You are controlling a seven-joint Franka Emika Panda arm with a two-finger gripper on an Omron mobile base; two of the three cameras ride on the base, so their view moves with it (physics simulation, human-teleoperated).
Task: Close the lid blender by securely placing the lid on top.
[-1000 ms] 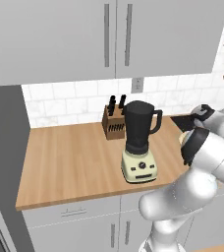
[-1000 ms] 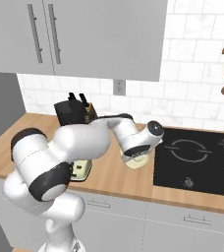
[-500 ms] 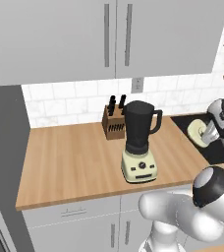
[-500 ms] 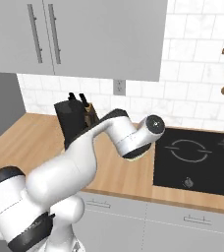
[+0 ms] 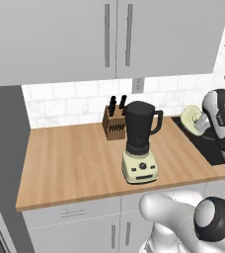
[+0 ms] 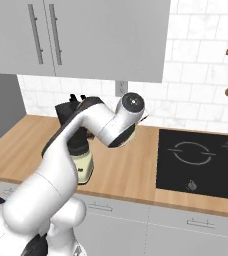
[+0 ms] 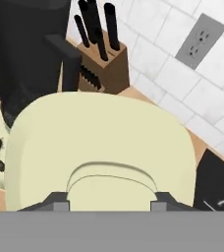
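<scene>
The end effector (image 5: 199, 122) holds the cream lid (image 5: 191, 117) by its knob, lifted above the worktop (image 5: 75, 158) near the cooktop (image 5: 208, 143). The blender (image 5: 140, 143) stands well apart to its left, jar uncovered, just before the knife block (image 5: 114, 121).

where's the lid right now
The lid is held up in the pincer, off to the right of the blender in the left base view, above the counter's edge by the black cooktop, not yet on the jar.
</scene>
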